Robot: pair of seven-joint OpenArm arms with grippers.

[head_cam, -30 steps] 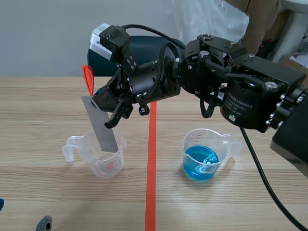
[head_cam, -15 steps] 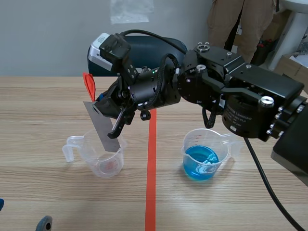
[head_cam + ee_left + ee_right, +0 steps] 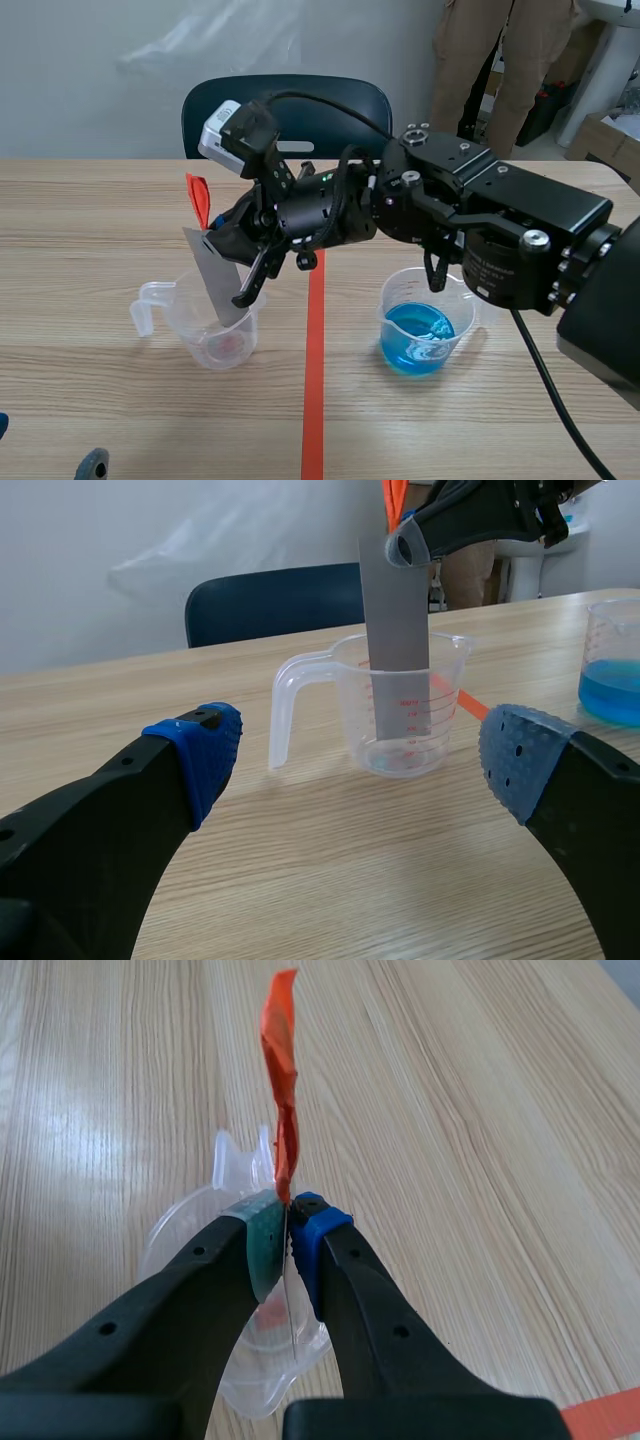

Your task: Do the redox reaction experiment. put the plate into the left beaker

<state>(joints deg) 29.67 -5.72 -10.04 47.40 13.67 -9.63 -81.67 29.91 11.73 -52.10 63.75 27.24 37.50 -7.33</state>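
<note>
Chair (image 3: 270, 605), dark blue, is noted behind the tabletop (image 3: 100, 200), with a person (image 3: 500, 60) standing further back at the right. The right arm (image 3: 500, 220) is seen reaching in from the right, past the orange-red tape line (image 3: 314, 400). Its bulk hangs above the right beaker (image 3: 425, 320) and hides part of that beaker's rear rim. The right tool (image 3: 289, 1225) is clamped on the grey plate (image 3: 215, 278), just below an orange-red tag (image 3: 280, 1090) at the plate's upper end. The plate's long axis is held steep, with the upper end leaned toward the left side of the tabletop and the lower end down inside the clear left beaker (image 3: 200, 340). Contact with the bottom cannot be told. A faint reddish patch (image 3: 228, 344) is seen at that beaker's bottom. The right beaker holds blue liquid (image 3: 415, 345) in its lower part. The left tool (image 3: 360, 755) is spread wide, low over the tabletop, with the left beaker ahead of it and apart.
</note>
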